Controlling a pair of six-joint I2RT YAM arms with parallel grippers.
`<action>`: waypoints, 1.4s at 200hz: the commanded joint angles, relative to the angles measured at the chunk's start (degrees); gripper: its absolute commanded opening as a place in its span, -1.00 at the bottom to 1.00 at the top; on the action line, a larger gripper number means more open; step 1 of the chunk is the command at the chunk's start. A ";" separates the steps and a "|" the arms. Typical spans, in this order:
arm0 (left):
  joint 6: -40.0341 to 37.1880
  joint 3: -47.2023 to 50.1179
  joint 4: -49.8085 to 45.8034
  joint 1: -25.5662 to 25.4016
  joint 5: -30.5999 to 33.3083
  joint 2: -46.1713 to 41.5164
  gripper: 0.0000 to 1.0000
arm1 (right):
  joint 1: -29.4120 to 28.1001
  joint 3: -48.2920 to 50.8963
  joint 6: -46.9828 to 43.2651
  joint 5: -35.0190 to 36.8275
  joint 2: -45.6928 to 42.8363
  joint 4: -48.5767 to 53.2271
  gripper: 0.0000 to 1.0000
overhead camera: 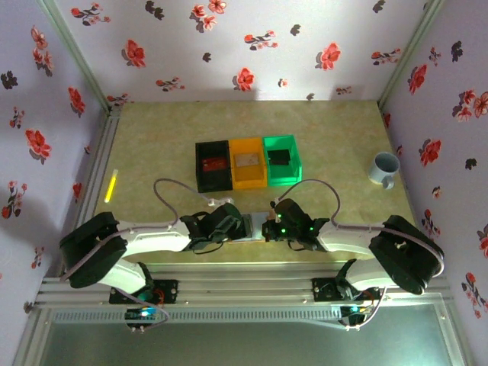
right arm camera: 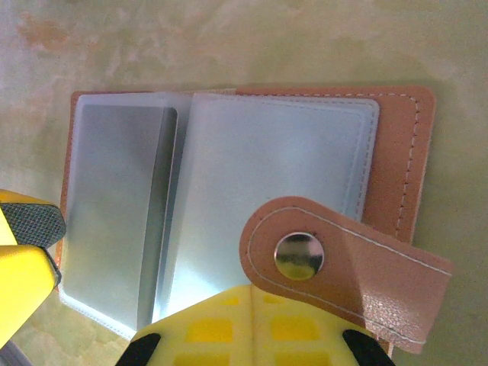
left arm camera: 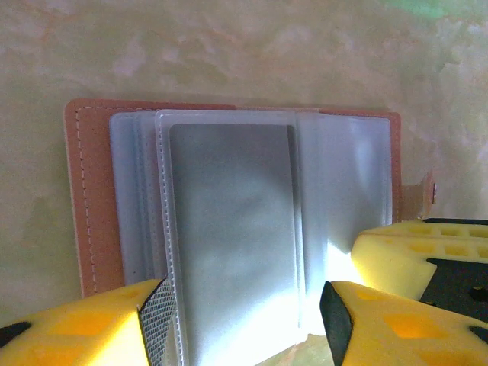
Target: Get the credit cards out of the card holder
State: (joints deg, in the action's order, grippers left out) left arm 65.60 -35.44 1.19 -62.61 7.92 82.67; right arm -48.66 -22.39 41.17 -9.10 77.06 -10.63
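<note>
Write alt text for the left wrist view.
An open brown card holder lies flat on the table, a grey card in its middle clear sleeve. The left pincer, open, straddles that sleeve; the right pincer sits at its right side.

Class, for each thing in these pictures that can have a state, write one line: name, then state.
card holder, open flat on the table, sleeves fanned
snap strap, unfastened
left claw, open astride a sleeve
right claw, shut at the holder's edge
black bin, holds something reddish
orange bin, holds something pale
green bin, holds something dark
mug, upright
</note>
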 commanded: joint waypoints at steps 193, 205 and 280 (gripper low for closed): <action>-0.96 -2.48 3.59 -0.58 -1.42 1.09 0.12 | -0.50 0.27 0.84 -0.56 1.04 0.08 -1.00; -0.92 -2.66 4.42 -0.67 -1.76 1.15 0.12 | -0.51 0.26 0.84 -0.56 1.00 0.00 -1.00; -0.39 -4.67 8.47 -1.62 -4.61 2.52 0.12 | -0.47 0.69 0.84 -0.65 0.54 -0.52 -1.00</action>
State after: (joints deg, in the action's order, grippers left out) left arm 65.60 -38.04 6.04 -63.20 5.72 84.20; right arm -48.71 -22.39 41.19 -9.26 77.17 -10.90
